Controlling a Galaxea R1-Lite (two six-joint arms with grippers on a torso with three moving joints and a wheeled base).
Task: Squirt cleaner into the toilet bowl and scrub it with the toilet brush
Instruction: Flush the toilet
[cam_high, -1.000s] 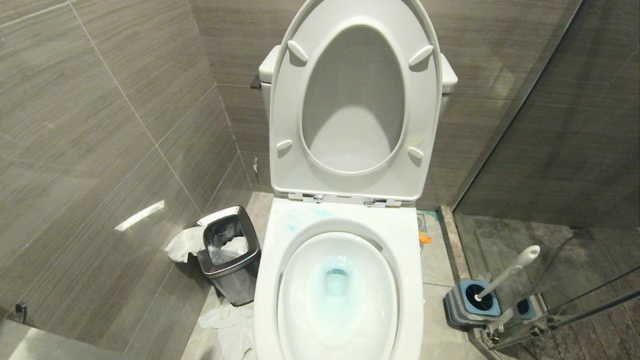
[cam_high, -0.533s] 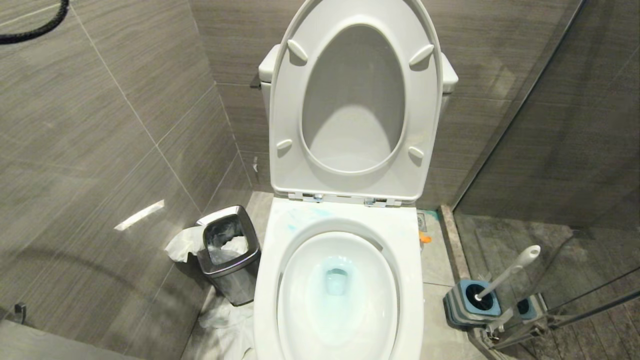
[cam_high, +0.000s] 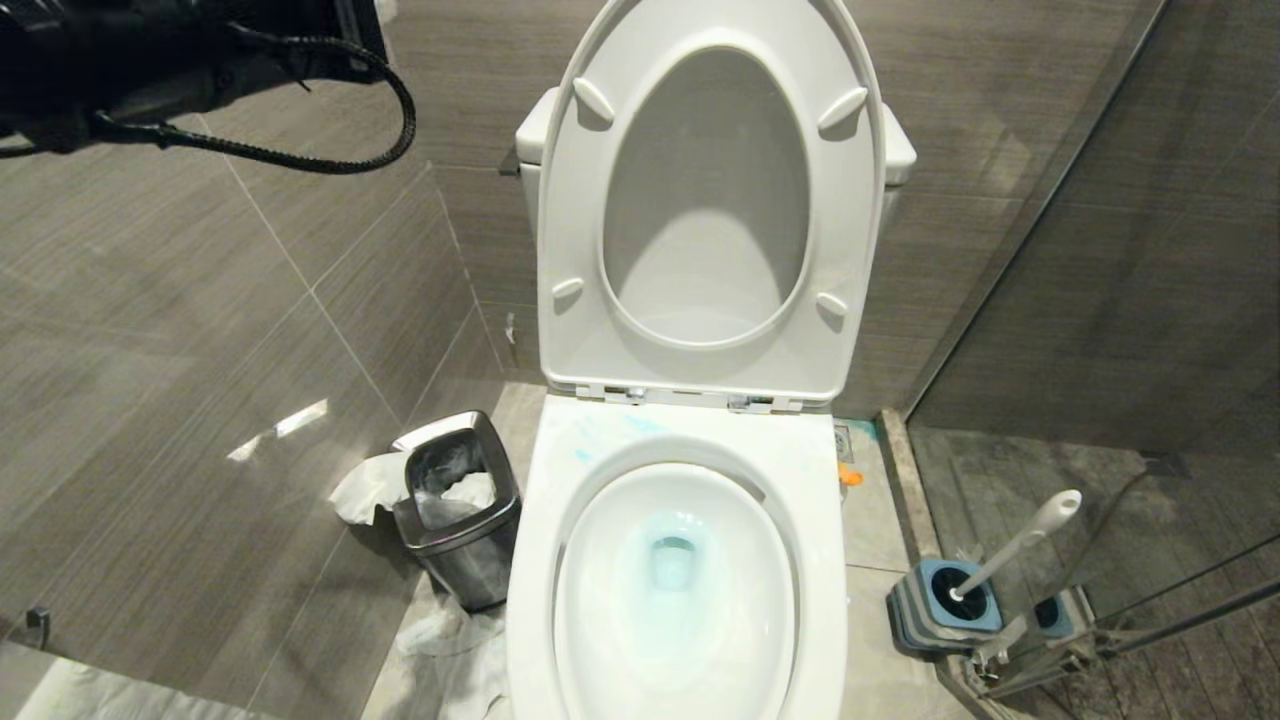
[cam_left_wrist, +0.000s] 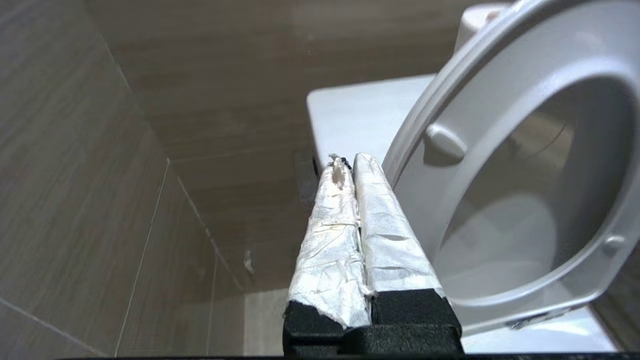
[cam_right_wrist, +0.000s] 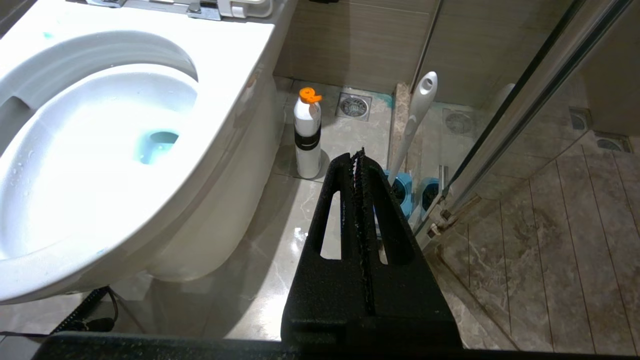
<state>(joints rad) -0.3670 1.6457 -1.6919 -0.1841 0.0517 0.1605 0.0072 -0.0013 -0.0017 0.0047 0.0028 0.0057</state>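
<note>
The white toilet bowl (cam_high: 690, 425) stands open, its seat and lid (cam_high: 570, 250) raised against the tank. Cleaner tints the water pale blue (cam_high: 672, 560) and smears the back rim (cam_high: 600, 437). The toilet brush (cam_high: 1020, 538) leans in its grey-and-blue holder (cam_high: 940, 612) on the floor at the right. My left arm (cam_high: 150, 60) reaches in at the top left. My left gripper (cam_left_wrist: 351, 161), its fingers wrapped in white tape, is shut and empty beside the raised seat (cam_left_wrist: 500, 150). My right gripper (cam_right_wrist: 359, 152) hangs low by the bowl (cam_right_wrist: 235, 45), shut and empty, short of the brush handle (cam_right_wrist: 417, 115).
A steel waste bin (cam_high: 460, 505) with tissue stands left of the toilet, and more tissue (cam_high: 460, 650) lies on the floor. A white bottle with an orange cap (cam_right_wrist: 307, 135) stands between toilet and brush holder. A glass shower partition (cam_high: 1100, 300) closes the right side.
My left arm and its black cable have come up into the top left of the head view. The toilet, the brush and the bin have not moved.
</note>
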